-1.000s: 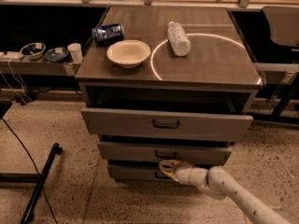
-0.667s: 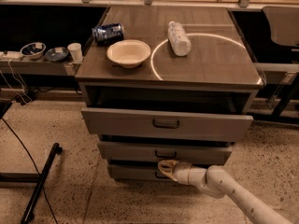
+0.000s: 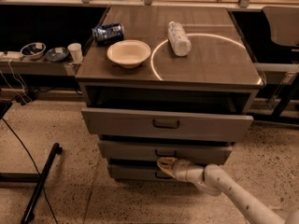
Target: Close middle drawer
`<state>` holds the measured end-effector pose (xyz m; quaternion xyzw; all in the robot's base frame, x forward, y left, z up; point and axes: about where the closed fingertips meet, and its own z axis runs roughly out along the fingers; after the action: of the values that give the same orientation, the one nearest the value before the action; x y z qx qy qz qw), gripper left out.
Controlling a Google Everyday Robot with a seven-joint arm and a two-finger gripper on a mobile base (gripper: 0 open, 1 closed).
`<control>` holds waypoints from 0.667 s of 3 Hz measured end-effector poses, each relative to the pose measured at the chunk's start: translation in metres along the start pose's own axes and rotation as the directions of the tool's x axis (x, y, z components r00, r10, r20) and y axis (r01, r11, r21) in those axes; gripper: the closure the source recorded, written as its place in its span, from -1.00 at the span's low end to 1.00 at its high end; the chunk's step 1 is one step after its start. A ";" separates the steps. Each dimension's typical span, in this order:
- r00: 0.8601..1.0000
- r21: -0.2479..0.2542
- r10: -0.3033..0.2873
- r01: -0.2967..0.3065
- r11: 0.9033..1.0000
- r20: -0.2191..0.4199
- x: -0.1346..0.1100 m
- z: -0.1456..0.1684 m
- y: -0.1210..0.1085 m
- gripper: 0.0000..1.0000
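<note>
I am looking at the middle drawer (image 3: 135, 149), which is standing part open, its flat grey front jutting out under the top drawer (image 3: 131, 121), and that one is pulled out farther. The bottom drawer (image 3: 128, 172) is showing only a narrow strip below. My gripper (image 3: 164, 163) is sitting low at the front of the cabinet, just under the middle drawer's handle (image 3: 166, 152) and near its lower edge, with the arm reaching in from the lower right. The jaws are looking drawn together into one blunt tip. That suits me, since I am judging this a push, not a grasp. A tip near the centre line should be sending the drawer straight back without skewing it. I am thinking the tip is sitting a little low and may need lifting onto the panel. The bowl (image 3: 129, 53), bottle (image 3: 179, 38) and can (image 3: 108, 32) are lying on the table (image 3: 219, 64) above, well apart from the work.
</note>
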<state>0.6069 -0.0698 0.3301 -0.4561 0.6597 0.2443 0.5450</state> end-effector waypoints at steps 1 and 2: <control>1.000 0.016 0.008 -0.008 1.000 0.007 0.000 0.004 -0.005 1.00; 1.000 0.025 0.011 -0.011 1.000 0.017 -0.001 0.005 -0.011 1.00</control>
<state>0.6188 -0.0701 0.3314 -0.4435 0.6606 0.2430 0.5548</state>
